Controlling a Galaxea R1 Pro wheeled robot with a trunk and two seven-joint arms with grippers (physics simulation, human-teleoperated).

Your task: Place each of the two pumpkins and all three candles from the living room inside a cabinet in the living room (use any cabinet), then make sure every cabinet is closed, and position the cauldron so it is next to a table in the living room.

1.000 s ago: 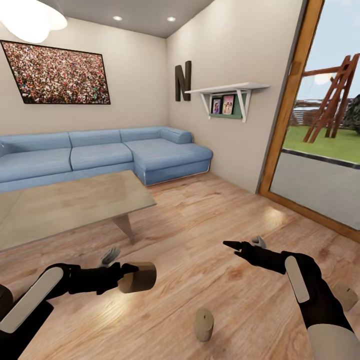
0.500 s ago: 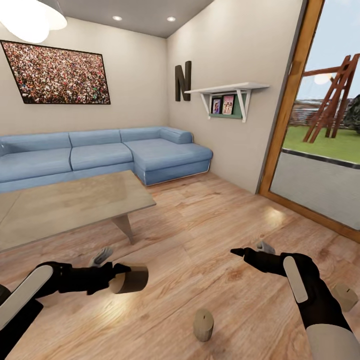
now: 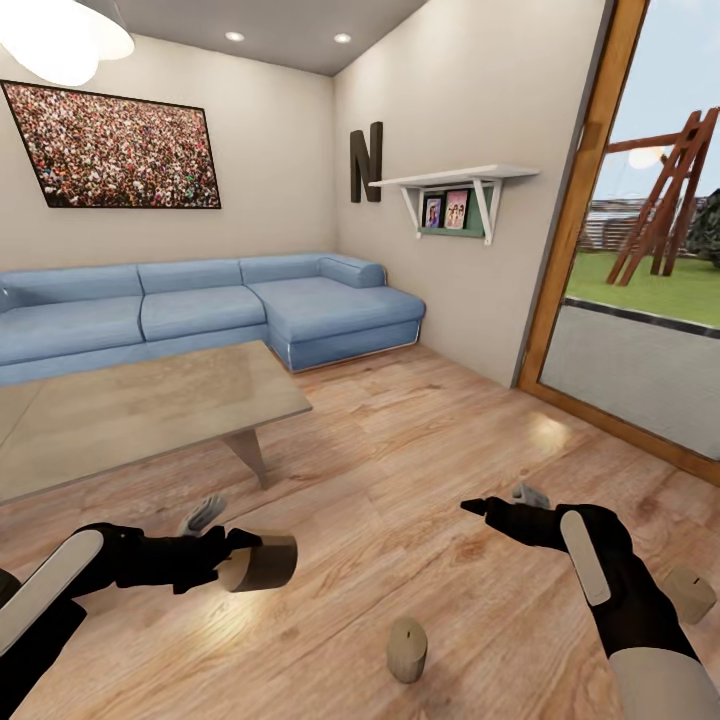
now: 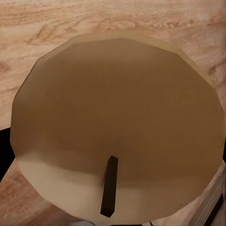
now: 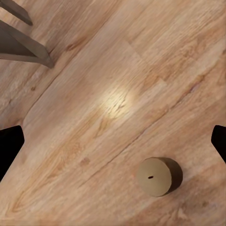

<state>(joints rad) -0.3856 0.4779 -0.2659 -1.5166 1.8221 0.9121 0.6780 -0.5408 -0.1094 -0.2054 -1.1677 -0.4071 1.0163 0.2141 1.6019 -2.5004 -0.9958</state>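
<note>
The left gripper [image 3: 232,560] pinches a candle [image 3: 262,562] on its side above the floor [image 3: 420,470]. The right gripper [image 3: 497,502] hangs with fingers spread — another candle [image 3: 407,648] stands below, near the table [image 3: 150,405].

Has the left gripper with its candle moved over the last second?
Yes. The left gripper and its candle dropped lower and back, away from the table leg.
</note>
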